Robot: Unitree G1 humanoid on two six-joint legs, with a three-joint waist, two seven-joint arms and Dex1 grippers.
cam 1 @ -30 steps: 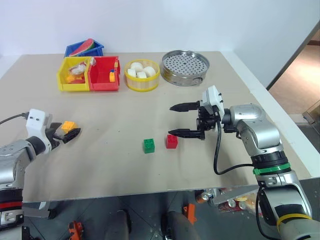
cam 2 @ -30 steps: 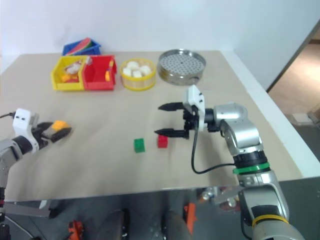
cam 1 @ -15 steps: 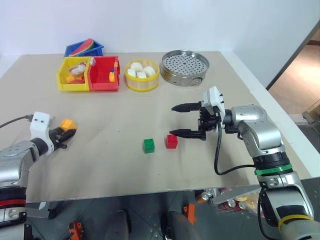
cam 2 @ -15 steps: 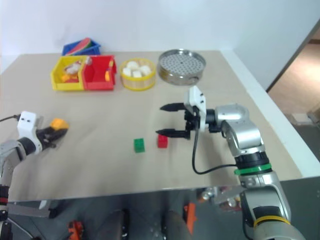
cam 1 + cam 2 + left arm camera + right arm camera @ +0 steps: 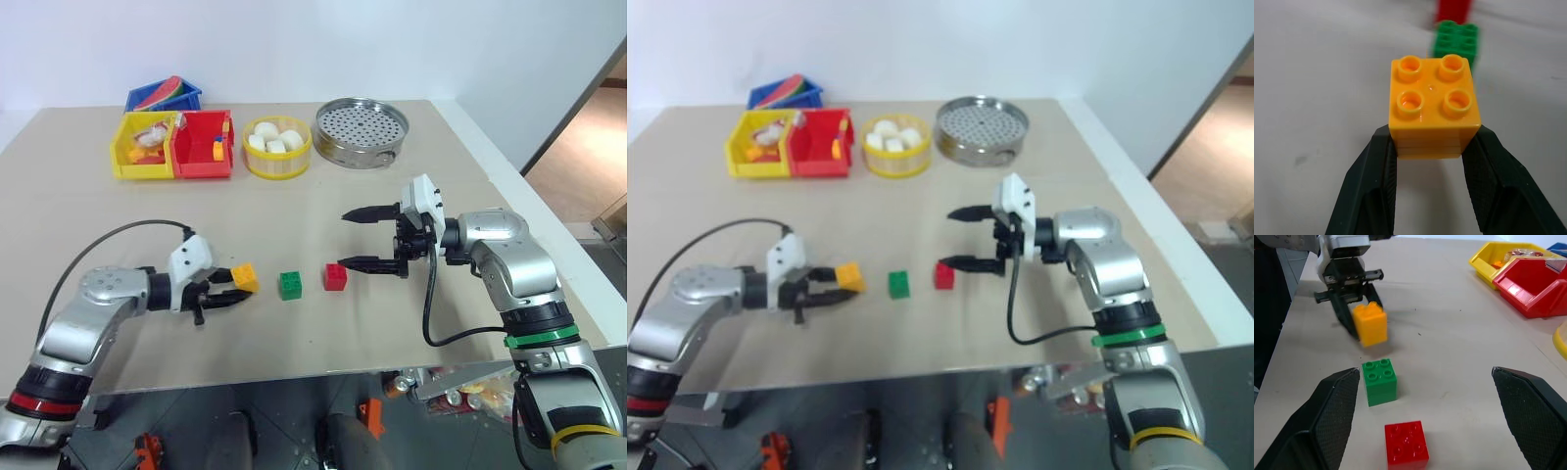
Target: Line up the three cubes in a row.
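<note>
Three studded cubes lie in the middle of the table. The red cube (image 5: 336, 276) is furthest right, with the green cube (image 5: 291, 285) just left of it. The orange-yellow cube (image 5: 245, 277) hangs slightly above the table, left of the green one and a small gap away. My left gripper (image 5: 236, 288) is shut on it, the black fingers (image 5: 1376, 186) pressing its two sides. My right gripper (image 5: 345, 238) stands wide open just right of the red cube, both fingers well above the table, holding nothing.
At the back of the table stand a yellow bin (image 5: 144, 157), a red bin (image 5: 204, 147), a blue bin (image 5: 165, 96), a yellow bowl of white lumps (image 5: 278, 147) and a round metal steamer tray (image 5: 362, 130). The table's front edge runs close below both arms.
My left gripper closed on the orange-yellow cube at the table's left and carried it right, to beside the green cube. The right arm has stayed still.
</note>
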